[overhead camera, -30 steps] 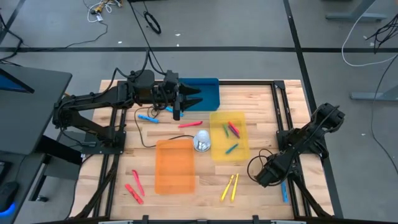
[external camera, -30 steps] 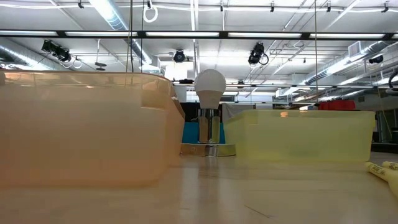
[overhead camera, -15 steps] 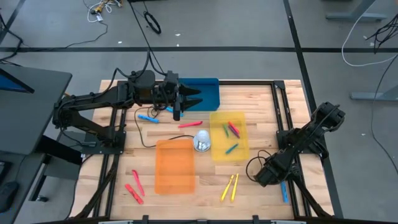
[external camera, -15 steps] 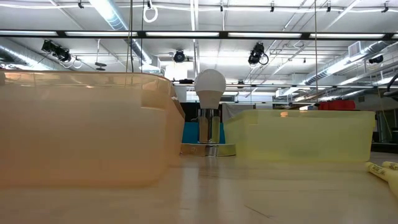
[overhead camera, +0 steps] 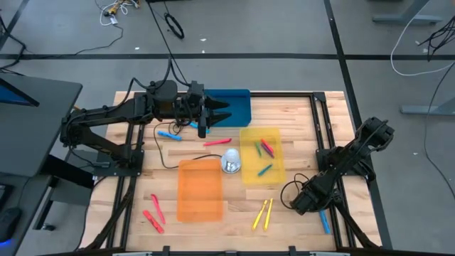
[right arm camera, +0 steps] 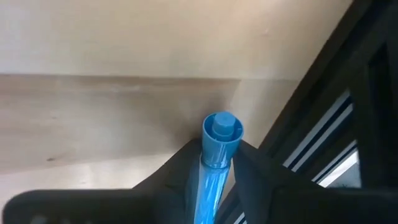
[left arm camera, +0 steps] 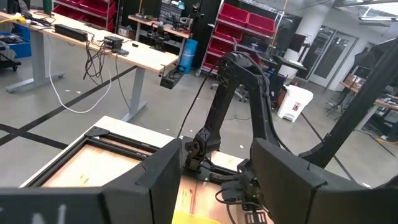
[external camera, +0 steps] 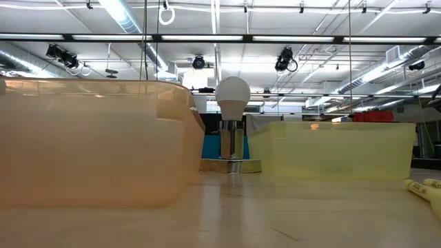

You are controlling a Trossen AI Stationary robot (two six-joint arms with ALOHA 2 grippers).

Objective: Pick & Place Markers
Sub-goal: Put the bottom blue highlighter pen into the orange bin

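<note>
From above, the wooden table (overhead camera: 291,114) carries three trays: a blue tray (overhead camera: 234,107) at the far edge, a yellow tray (overhead camera: 276,171) to the right of centre and an orange tray (overhead camera: 199,188) nearer the front. A light bulb on a metal base (overhead camera: 231,162) stands between the orange and yellow trays. The left gripper (overhead camera: 202,128) hangs just beside the blue tray with its fingers partly apart and nothing between them. Markers lie scattered: two blue ones (overhead camera: 169,134) and a red one (overhead camera: 217,142) near that gripper, several inside the yellow tray (overhead camera: 264,148), two yellow ones (overhead camera: 263,213) at the front, and two red ones (overhead camera: 154,215) at the front left. The right gripper (overhead camera: 313,205) sits low at the table's right side, over a blue marker (overhead camera: 324,219) lying along the frame rail.

At table height, the orange tray (external camera: 89,138) and yellow tray (external camera: 331,148) fill the picture, the bulb (external camera: 232,127) between them (neither gripper shows here); yellow marker tips (external camera: 426,187) poke in at the right edge.

Past the left wrist, its two dark fingers (left arm camera: 155,186) stand apart and empty, with the right arm (left arm camera: 239,99) across the table.

Past the right wrist, the fingers (right arm camera: 177,168) press against both sides of the blue marker (right arm camera: 214,152), which rests on the wood beside the black rail (right arm camera: 336,112).
</note>
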